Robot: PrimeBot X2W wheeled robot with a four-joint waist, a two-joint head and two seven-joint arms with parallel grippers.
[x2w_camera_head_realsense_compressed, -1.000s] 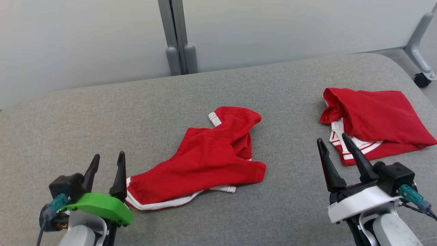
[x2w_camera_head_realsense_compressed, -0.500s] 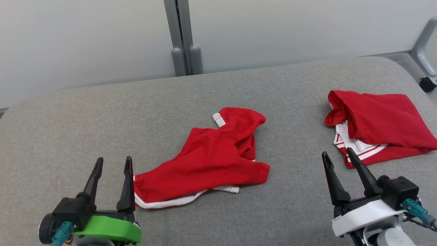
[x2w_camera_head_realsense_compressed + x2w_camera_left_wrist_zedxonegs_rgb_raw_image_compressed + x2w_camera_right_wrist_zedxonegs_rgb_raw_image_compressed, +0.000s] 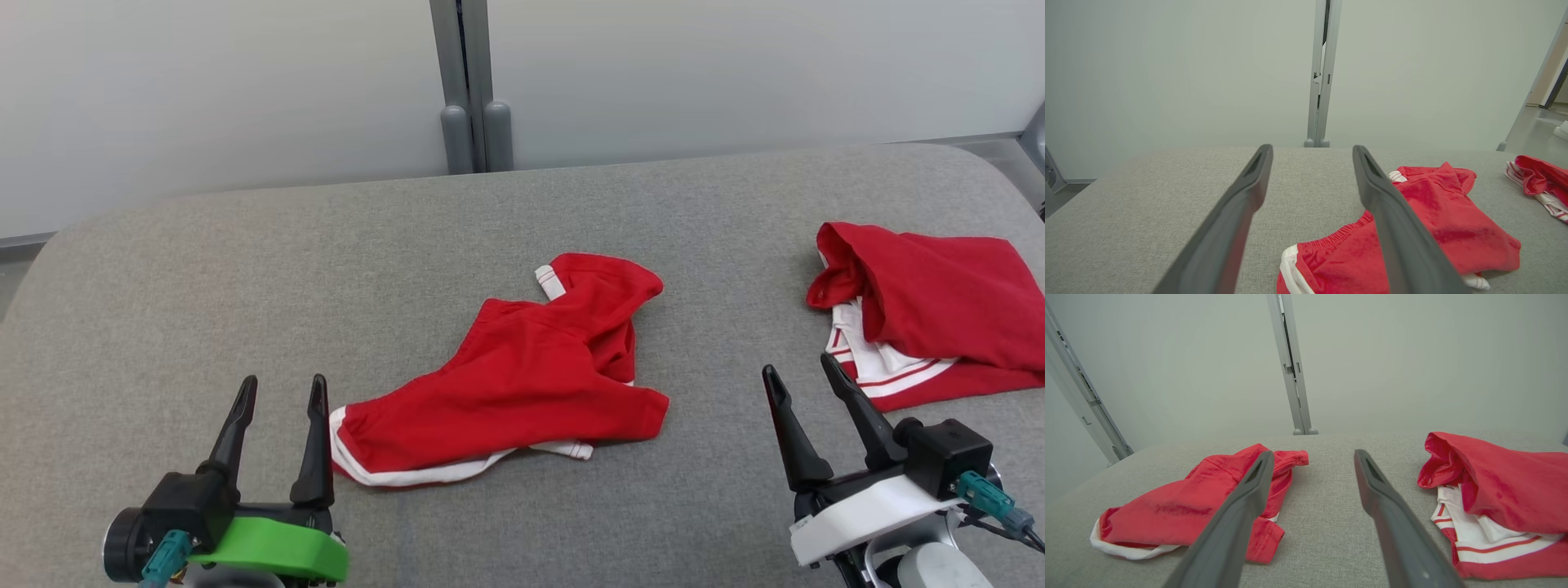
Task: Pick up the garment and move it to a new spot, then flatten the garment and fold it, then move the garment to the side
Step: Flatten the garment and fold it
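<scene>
The left gripper is hovering over the worktop's near left part, jaws standing wide and holding nothing. Just to its right, the garment, red with white trim, is lying crumpled at the worktop's middle, its white hem showing just beside that gripper's inner finger. A grey post is standing behind the far edge. The right gripper is hovering over the near right part, jaws likewise wide and empty. Beyond it, a second garment is lying folded by the right edge. The left wrist view is bringing out the garment's gathered waistband. The right wrist view is adding a slanted post off the worktop's left end.
</scene>
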